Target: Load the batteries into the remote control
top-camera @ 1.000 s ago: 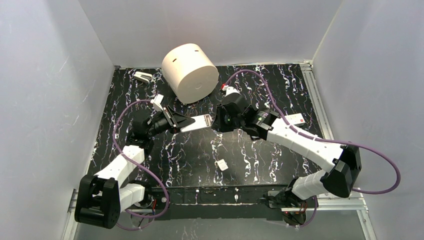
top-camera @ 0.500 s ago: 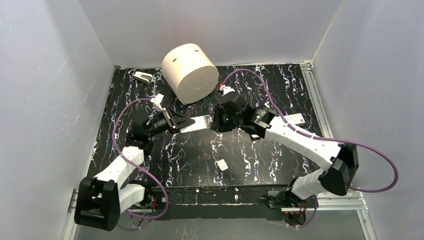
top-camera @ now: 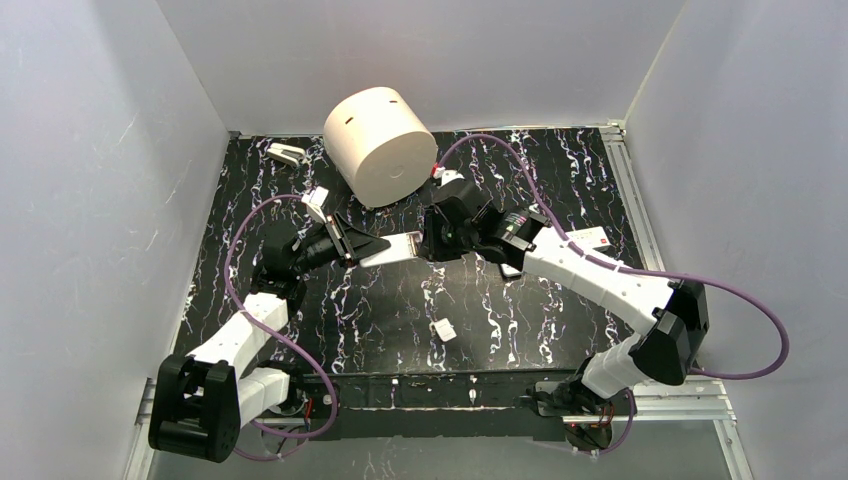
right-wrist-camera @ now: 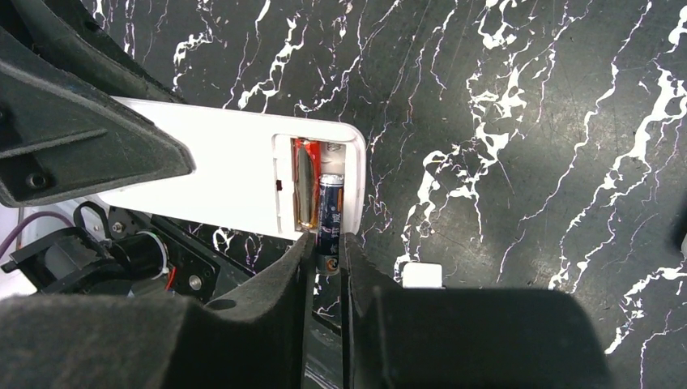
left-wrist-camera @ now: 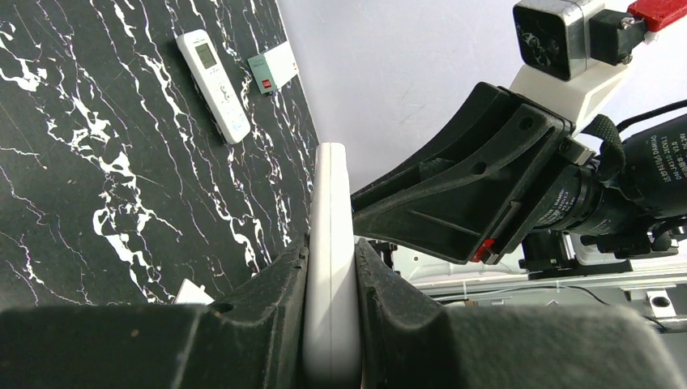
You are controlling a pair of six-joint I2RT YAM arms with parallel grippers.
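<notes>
My left gripper (top-camera: 352,246) (left-wrist-camera: 332,253) is shut on a white remote control (top-camera: 400,247) (left-wrist-camera: 330,203) and holds it above the table with its open battery bay facing up. In the right wrist view the remote (right-wrist-camera: 227,182) has an orange-red battery (right-wrist-camera: 305,182) lying in its bay. My right gripper (top-camera: 430,243) (right-wrist-camera: 326,245) is opening around a dark battery (right-wrist-camera: 329,217). This battery's far end is in the bay's second slot and its near end sticks out past the remote's edge.
A small white cover piece (top-camera: 444,328) (right-wrist-camera: 421,274) lies on the black marbled table (top-camera: 520,320). A big cream cylinder (top-camera: 380,145) stands at the back. A second remote (left-wrist-camera: 215,85) and a small box (top-camera: 596,238) (left-wrist-camera: 272,68) lie at the right, and a small stapler-like item (top-camera: 285,153) at the back left.
My right gripper has moved a little left and away, closer against the end of the remote. The left gripper and the remote have stayed almost still.
</notes>
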